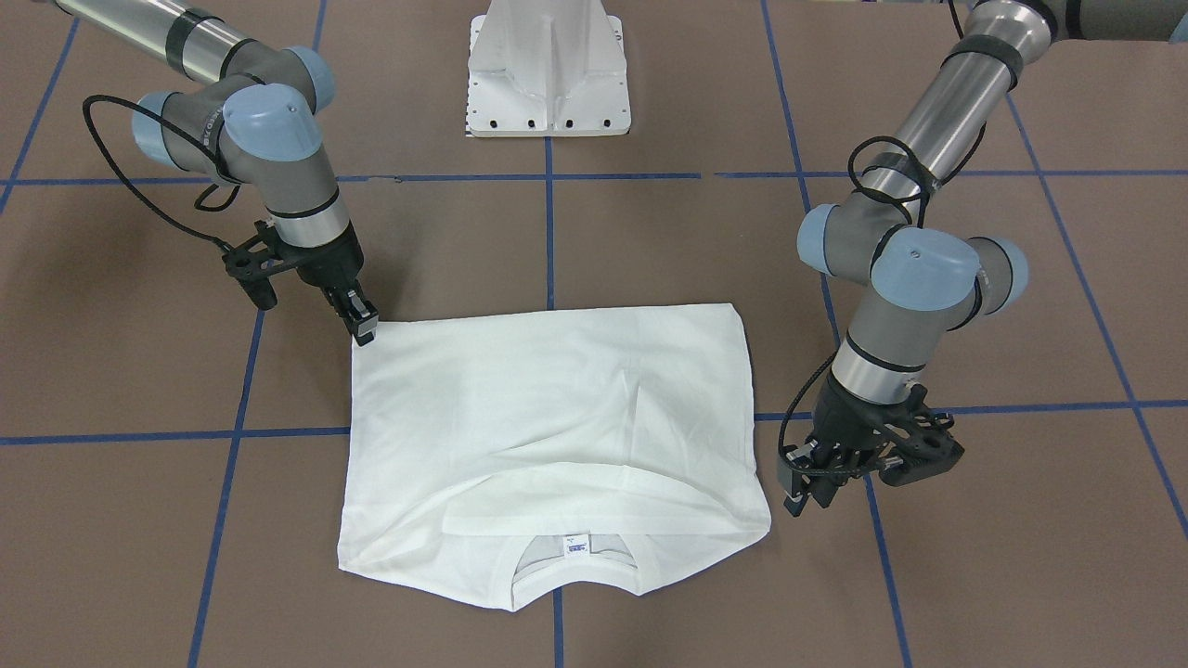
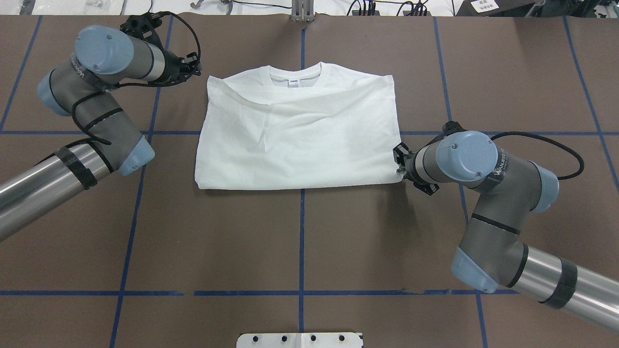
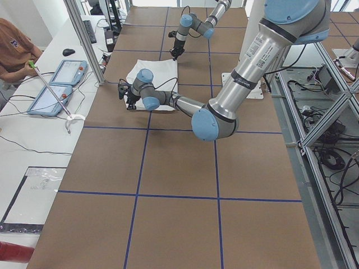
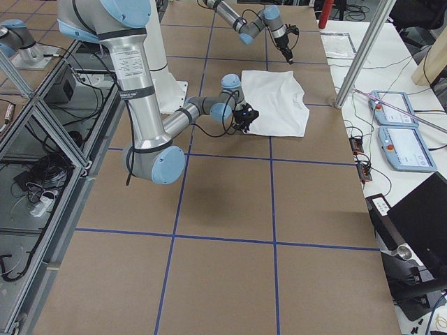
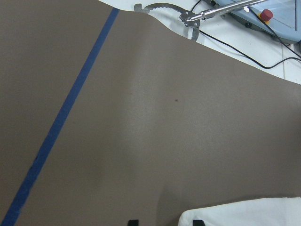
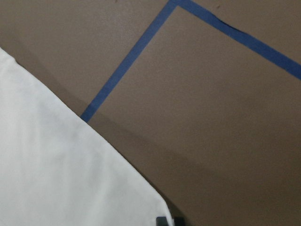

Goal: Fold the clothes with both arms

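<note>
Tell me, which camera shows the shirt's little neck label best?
The front-facing view: the neck label is largest there. Overhead shows it smaller; side views, too tiny; wrist views miss it.

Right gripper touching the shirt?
Cannot tell. In the front view the right gripper overlaps the shirt corner, but it could hover just above.

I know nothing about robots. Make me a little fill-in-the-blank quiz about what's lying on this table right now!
1. The folded T-shirt is ___ in colour.
2. The lines of tape across the table are ___.
3. The shirt's collar points ___ the robot (toward or away from).
4. The right gripper sits at a ___ of the shirt.

Missing words: white; blue; away from; corner.
</note>
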`<state>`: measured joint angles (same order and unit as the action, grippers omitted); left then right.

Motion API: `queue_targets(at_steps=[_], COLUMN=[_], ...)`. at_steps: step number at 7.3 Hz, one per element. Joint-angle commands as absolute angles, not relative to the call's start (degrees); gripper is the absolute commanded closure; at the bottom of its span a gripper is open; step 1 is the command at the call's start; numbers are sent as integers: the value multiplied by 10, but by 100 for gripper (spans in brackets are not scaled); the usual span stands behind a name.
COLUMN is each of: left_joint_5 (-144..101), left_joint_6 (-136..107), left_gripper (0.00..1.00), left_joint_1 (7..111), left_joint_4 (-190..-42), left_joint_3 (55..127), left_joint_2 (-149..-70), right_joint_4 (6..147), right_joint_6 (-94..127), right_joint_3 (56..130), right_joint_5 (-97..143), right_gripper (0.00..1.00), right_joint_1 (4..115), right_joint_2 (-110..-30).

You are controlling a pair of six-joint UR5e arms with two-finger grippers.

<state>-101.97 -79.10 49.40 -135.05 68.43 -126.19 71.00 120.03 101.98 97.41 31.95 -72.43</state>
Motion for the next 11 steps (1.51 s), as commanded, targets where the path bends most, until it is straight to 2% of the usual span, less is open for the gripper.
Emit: queue_targets(at_steps=[1,3,4,7,9,10,11], left_joint_5=[-1049,-1110,-1145,-1170,-1172,-1171,-1171], left_joint_6=[-792,-800,-829,-906,-935,-964,-999], left_gripper=[51,51,51,51,50,45,36], left_joint_1=[494,493,490,476,449,427,388], left_joint_4=[-1349,-1343,-1344,-1343,-1327,-1327,-1320], left_joint_3=[701,799,834,880,909,926,956], left_joint_2=[-1255,-1205,-1182,-1173,-1156,-1139,-1121], right_joint_4=[771,876,897,926,926,926,926], right_joint_6=[1231,1243,1269,1276,1282,1287,1322], right_joint_3=[1111,1207,1223,1281,1288,1293,1302], right_joint_5=[973,975,976,987,985,984,981], right_gripper=[100,100,100,100,100,1,0], right_joint_1=[275,202,152,20,-31,-42,-41], right_joint_2=[-752,-751,-752,-804,-826,-829,-825])
